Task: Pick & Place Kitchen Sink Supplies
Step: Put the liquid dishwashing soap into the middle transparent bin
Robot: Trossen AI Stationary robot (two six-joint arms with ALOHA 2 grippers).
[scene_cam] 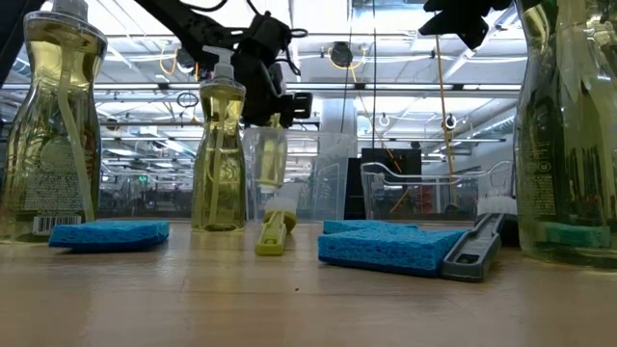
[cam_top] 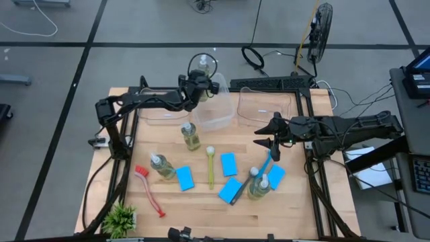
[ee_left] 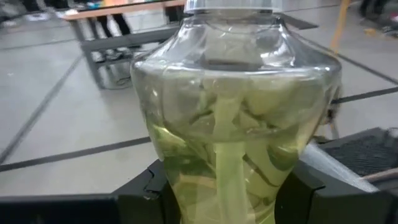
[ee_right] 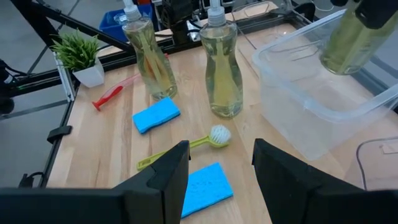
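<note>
Above the middle clear tub point(cam_top: 215, 111), in the high view, my left gripper point(cam_top: 199, 84) holds one pump bottle point(cam_top: 201, 67) clamped at its body, so I judge the placing step is in hand and the next move calls for lowering it inside the tub's rim; three more bottles, four sponges and the brushes lie on the table point(cam_top: 295, 215) nearer than the tub. At table height the bottle hangs over the tub mouth with room around it. From the right wrist, the right gripper point(ee_right: 221, 171) idles with jaws apart and empty above a blue sponge point(ee_right: 206, 185).
</note>
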